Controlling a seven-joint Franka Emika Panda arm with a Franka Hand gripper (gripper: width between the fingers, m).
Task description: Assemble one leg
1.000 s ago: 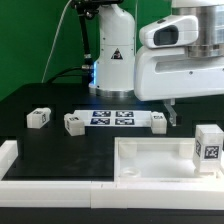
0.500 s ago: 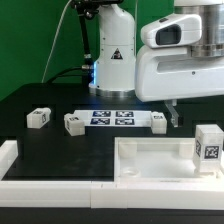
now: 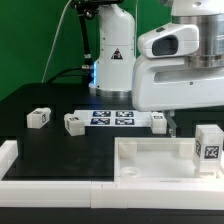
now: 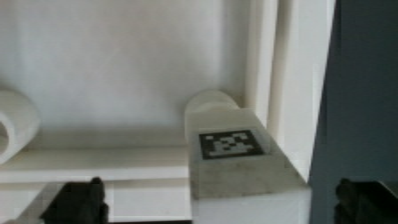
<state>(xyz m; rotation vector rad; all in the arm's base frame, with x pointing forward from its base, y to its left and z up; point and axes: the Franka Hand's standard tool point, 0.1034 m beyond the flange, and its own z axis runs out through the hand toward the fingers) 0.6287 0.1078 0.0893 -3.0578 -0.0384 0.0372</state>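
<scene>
Leg (image 3: 208, 143) stands upright at the near edge of the exterior view's right, on the corner of the panel (image 3: 150, 168); tag faces the camera. Whether it is seated in a socket cannot be told from here.

White rail (image 3: 50, 187) runs along the front of the table (image 3: 60, 148) and turns up at the exterior view's left.

Panel lies flat, open side up, just behind the rail.

Wrist view: the panel's floor (image 4: 107, 60) and wall, with a tagged leg (image 4: 231, 150) against the wall, probably the same upright one. Tool (image 4: 222, 200) is spread wide, with the dark fingertips (image 4: 80, 200) well out to either side of the leg, touching nothing and holding nothing.

Exterior view: tool (image 3: 168, 122) hangs over the panel's far edge.

Farther back, in a row: left leg (image 3: 38, 118), middle leg (image 3: 74, 122), marker board (image 3: 112, 118), right leg (image 3: 158, 120), which is just beside the tool in the picture. All lie on the table.
</scene>
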